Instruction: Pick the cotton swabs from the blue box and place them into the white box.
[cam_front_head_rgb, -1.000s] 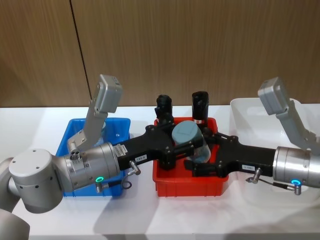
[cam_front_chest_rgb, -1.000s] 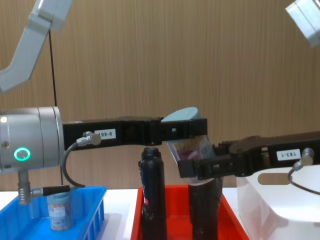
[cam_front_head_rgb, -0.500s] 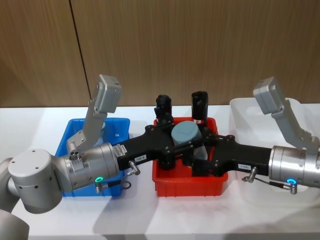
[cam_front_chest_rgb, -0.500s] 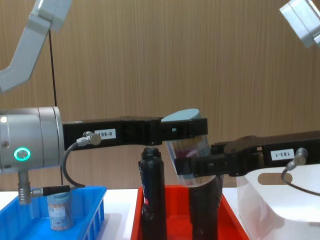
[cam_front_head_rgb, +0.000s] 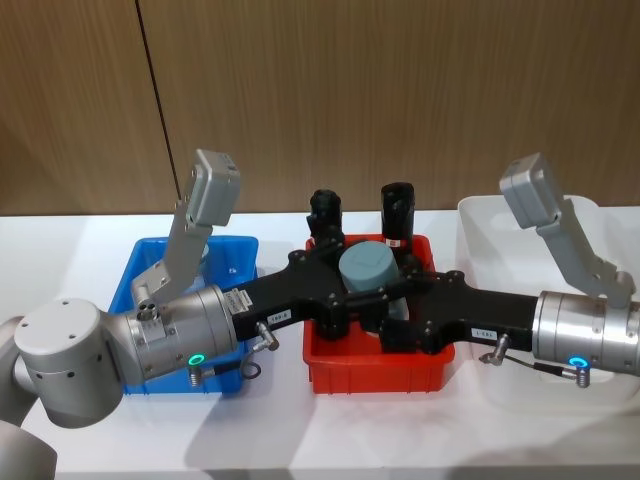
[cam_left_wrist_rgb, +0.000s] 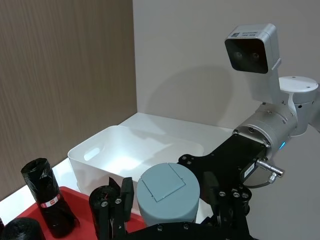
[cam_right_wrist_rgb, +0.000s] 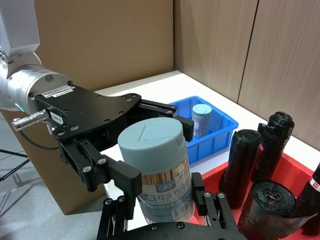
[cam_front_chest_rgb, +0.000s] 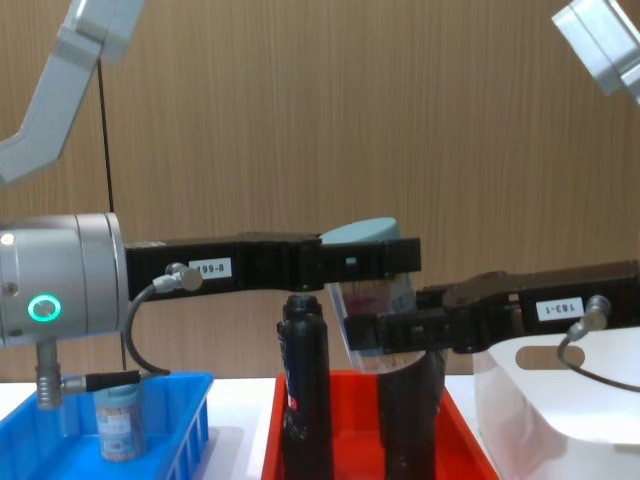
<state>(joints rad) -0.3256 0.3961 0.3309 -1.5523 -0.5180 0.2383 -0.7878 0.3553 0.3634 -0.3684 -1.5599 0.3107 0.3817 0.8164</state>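
A tub of cotton swabs (cam_front_head_rgb: 370, 268) with a grey-blue lid hangs above the red crate, slightly tilted. My left gripper (cam_front_head_rgb: 362, 288) is letting go of it just below the lid (cam_front_chest_rgb: 360, 232). My right gripper (cam_front_head_rgb: 396, 312) reaches in from the right, its fingers (cam_right_wrist_rgb: 119, 216) closed on the tub's lower part (cam_right_wrist_rgb: 162, 192). Another tub (cam_front_chest_rgb: 118, 420) stands in the blue box (cam_front_head_rgb: 140, 270) at the left. At the right is the white box (cam_front_head_rgb: 480, 235).
The red crate (cam_front_head_rgb: 380, 378) sits between the two boxes, directly under the held tub, and holds black rolls of bin bags. A wood-panelled wall rises behind the white table (cam_front_head_rgb: 300, 430).
My right gripper has closed on the lower part of the held tub. The left gripper has opened further, and the tub has stayed almost still.
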